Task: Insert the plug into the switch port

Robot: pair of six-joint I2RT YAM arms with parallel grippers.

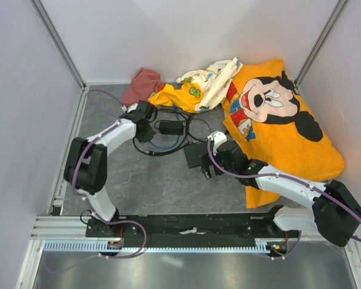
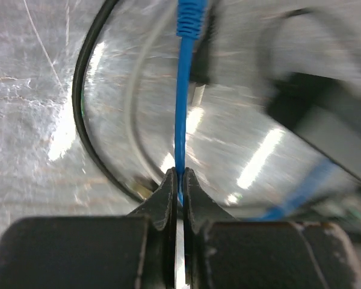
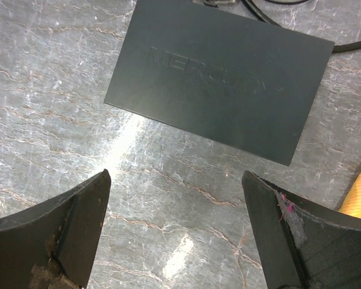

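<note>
The left gripper (image 2: 179,179) is pinched tight on the thin bright-blue cable (image 2: 180,102), whose small ribbed blue plug (image 2: 189,15) lies farther up the cable over the grey marbled table (image 2: 30,120), while the right gripper (image 3: 174,211) hangs spread wide near the flat dark-grey rectangular switch (image 3: 219,84).

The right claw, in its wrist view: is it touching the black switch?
No, the right claw stands wide open over the table, and the switch lies ahead of its fingertips, apart.
</note>
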